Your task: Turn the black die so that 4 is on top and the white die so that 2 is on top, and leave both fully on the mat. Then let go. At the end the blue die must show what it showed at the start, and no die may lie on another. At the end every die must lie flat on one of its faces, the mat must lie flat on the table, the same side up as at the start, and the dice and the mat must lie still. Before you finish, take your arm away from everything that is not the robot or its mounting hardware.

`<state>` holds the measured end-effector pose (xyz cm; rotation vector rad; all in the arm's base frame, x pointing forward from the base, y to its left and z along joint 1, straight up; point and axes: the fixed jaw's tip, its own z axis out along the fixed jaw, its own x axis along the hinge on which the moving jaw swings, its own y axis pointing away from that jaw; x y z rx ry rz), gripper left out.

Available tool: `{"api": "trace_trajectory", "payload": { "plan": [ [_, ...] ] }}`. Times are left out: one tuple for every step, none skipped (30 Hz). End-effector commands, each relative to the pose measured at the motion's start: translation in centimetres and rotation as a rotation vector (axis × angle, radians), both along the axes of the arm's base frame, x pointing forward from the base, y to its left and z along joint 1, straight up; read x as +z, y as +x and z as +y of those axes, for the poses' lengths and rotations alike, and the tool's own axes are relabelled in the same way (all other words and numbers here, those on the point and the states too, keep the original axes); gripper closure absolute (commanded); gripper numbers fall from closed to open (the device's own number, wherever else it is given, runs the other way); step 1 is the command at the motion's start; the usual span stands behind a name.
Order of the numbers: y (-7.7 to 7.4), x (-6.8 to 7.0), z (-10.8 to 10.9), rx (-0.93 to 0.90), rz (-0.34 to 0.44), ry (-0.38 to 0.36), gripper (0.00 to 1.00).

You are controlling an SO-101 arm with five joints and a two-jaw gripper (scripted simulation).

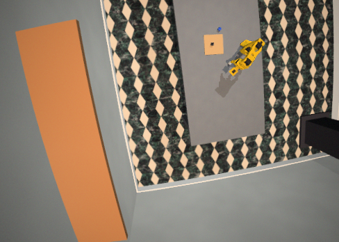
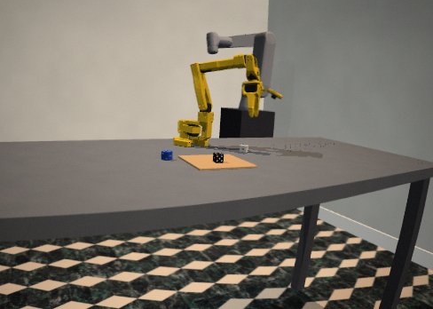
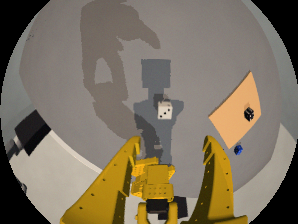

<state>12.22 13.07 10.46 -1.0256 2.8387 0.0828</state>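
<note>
The white die (image 1: 229, 63) (image 2: 244, 148) (image 3: 165, 111) lies on the table off the mat; its top face seems to show three pips. The black die (image 1: 212, 44) (image 2: 218, 157) (image 3: 249, 114) sits on the orange mat (image 1: 208, 51) (image 2: 200, 162) (image 3: 231, 122); its top number is too small to read surely. The blue die (image 1: 219, 28) (image 2: 167, 154) (image 3: 238, 149) lies on the table just beyond the mat's edge. My gripper (image 2: 267, 106) (image 3: 173, 140) is open and empty, high above the table near the white die. All three dice look flat and apart.
The grey table (image 1: 226, 113) (image 2: 111, 179) bears the mat and dice. The arm's yellow base (image 2: 192, 135) stands behind the mat in the exterior view. A grey arm (image 2: 264, 57) on a black block (image 2: 248, 123) stands farther back.
</note>
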Motion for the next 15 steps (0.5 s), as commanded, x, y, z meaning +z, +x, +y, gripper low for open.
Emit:
{"api": "trace_trajectory", "payload": {
  "plan": [
    [0.1, 0.7, 0.3, -0.002, -0.021, 0.025, 0.72],
    [0.1, 0.7, 0.3, -0.002, -0.021, 0.025, 0.72],
    [0.1, 0.7, 0.3, -0.002, -0.021, 0.025, 0.72],
    [0.1, 0.7, 0.3, -0.002, -0.021, 0.024, 0.72],
    [0.1, 0.6, 0.3, -0.002, -0.02, 0.024, 0.72],
    [0.1, 0.6, 0.3, -0.002, -0.018, 0.021, 0.72],
    [0.1, 0.5, 0.3, -0.002, -0.014, 0.018, 0.72],
    [0.1, 0.4, 0.3, -0.002, -0.008, 0.012, 0.72],
    [0.1, 0.2, 0.3, -0.002, 0.0, 0.004, 0.72],
    [0.1, 0.0, 0.3, -0.002, 0.01, -0.006, 0.72],
    [0.1, -0.3, 0.3, -0.002, 0.022, -0.019, 0.72],
    [0.0, -0.6, 0.3, -0.002, 0.037, -0.033, 0.72],
    [0.0, -0.9, 0.2, -0.003, 0.053, -0.05, 0.72],
    [0.0, -1.3, 0.2, -0.003, 0.071, -0.068, 0.72],
    [-0.1, -1.7, 0.1, -0.003, 0.091, -0.088, 0.72]
  ]
}}
